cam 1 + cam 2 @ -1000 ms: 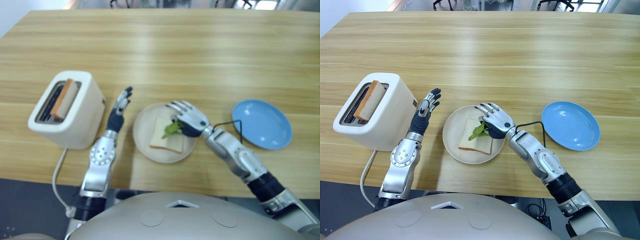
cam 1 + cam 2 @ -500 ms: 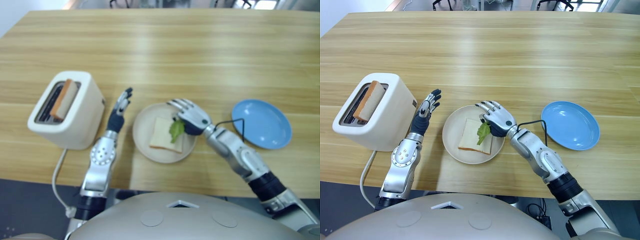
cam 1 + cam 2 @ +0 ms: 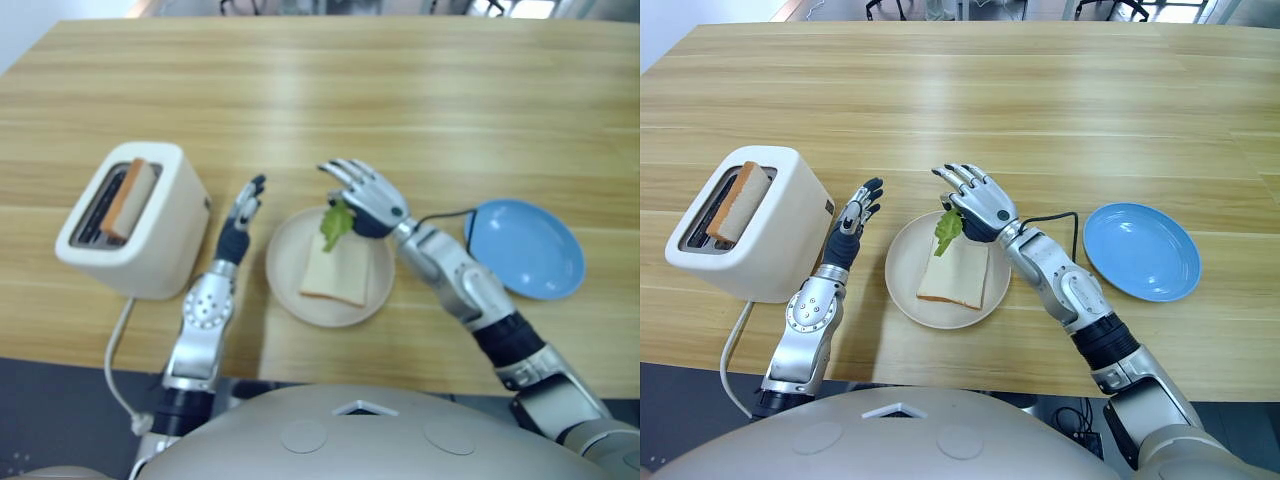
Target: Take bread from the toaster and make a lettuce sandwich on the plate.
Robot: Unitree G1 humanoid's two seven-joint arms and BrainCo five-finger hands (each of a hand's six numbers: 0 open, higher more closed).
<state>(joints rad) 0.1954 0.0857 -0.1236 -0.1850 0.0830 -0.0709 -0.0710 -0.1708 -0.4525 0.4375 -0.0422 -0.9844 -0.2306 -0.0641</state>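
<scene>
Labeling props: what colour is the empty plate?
The empty plate is blue; right eye view shows it best.

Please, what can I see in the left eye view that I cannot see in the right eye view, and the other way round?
Left eye view: the toaster's cord hangs over a wide strip of dark floor.
Right eye view: some cables lie below the table's near edge.
Both: the right hand holds a lettuce leaf at the far end of the bread slice on the beige plate. The left hand is open beside the toaster, which holds another slice. A blue plate lies to the right.
</scene>
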